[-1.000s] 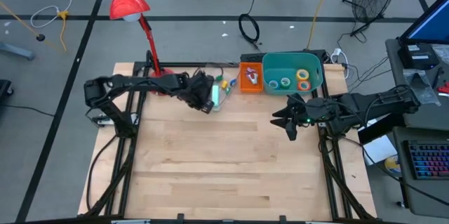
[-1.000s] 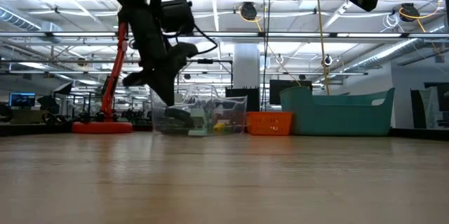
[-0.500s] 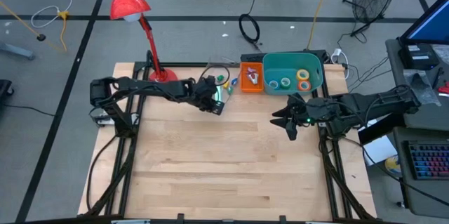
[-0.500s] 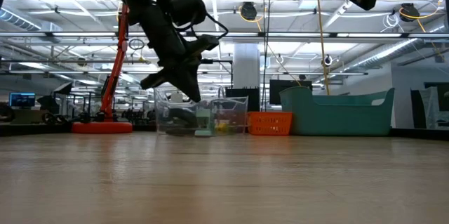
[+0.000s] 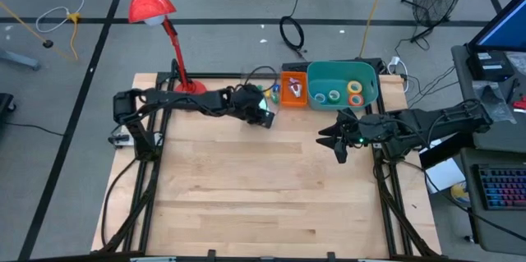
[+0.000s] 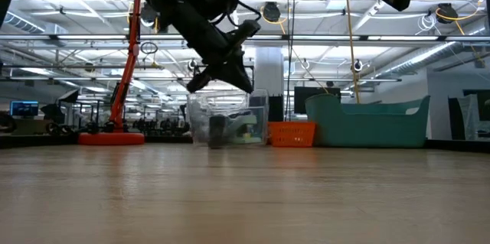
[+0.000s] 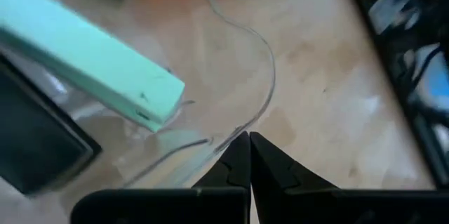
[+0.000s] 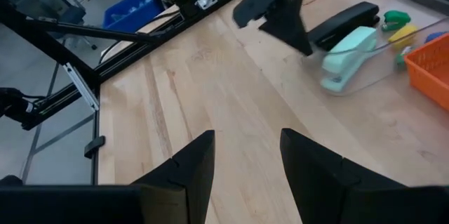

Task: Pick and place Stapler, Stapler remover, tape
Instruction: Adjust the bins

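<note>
Two arms over the desk (image 5: 246, 188), only one near the work.

Left gripper (image 5: 265, 119): fingers pressed together, nothing between them as far as I can see. It hangs above the near rim of a clear plastic bin (image 6: 227, 125) at the desk's far edge. In the left wrist view the fingertips (image 7: 247, 155) sit right at the transparent wall (image 7: 238, 122), touching or just short of it; cannot tell which.

Mint-green stapler (image 7: 88, 55): inside the bin, just beyond and to one side of the left gripper. Its long axis lies slantwise to the line of the fingers, one blunt end towards the bin wall. A black stapler (image 8: 344, 22) lies alongside it. Judgement: the left arm is by far the nearer, but the jaws must part and the bin wall be cleared before a grasp across the stapler's narrow width.

Further right: small orange basket (image 5: 293, 91), then teal tub (image 5: 368, 98) with tape rolls (image 5: 335, 95) already in it. Stapler remover not identified with certainty.

Right gripper (image 5: 339, 141): fingers well apart, empty, waiting above the desk's right side, near the teal tub and well apart from the bin.
</note>
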